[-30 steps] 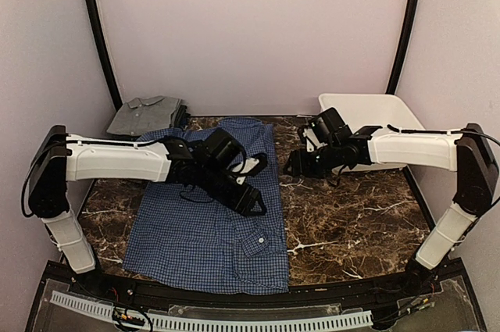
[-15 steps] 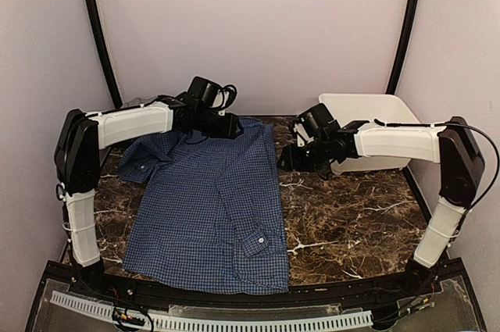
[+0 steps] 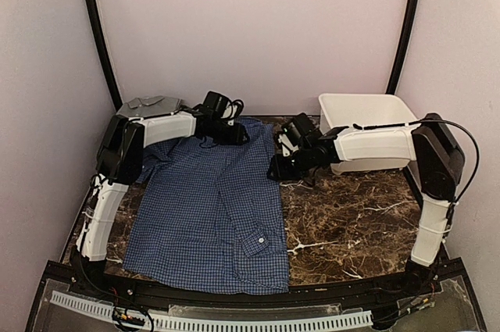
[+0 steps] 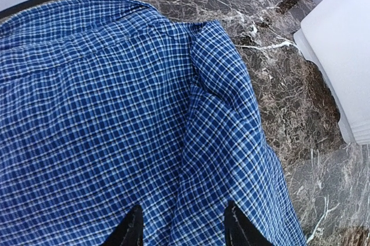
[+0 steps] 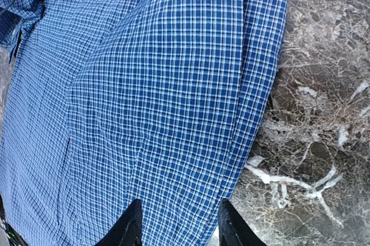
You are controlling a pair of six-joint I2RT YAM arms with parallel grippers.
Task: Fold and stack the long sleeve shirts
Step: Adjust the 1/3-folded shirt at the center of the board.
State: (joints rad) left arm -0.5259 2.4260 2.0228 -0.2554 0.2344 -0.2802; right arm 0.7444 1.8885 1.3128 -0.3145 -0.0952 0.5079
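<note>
Top external view: blue shirt (image 3: 207, 215) spread toward left edge of bench (image 3: 351, 215). Likely soft, limp; pinch its far corners. Jaws about half open, empty on left gripper (image 4: 180, 228) and right gripper (image 5: 176, 223).

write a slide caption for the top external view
Left gripper and right gripper open over the far part of the blue checked shirt on the table; grey shirt far left

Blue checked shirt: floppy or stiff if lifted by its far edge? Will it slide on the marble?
Likely floppy: the blue shirt lies flat with soft creases near its far end, so it should drape and sag when lifted. Pushed, it may bunch up rather than slide across the marble table.
</note>
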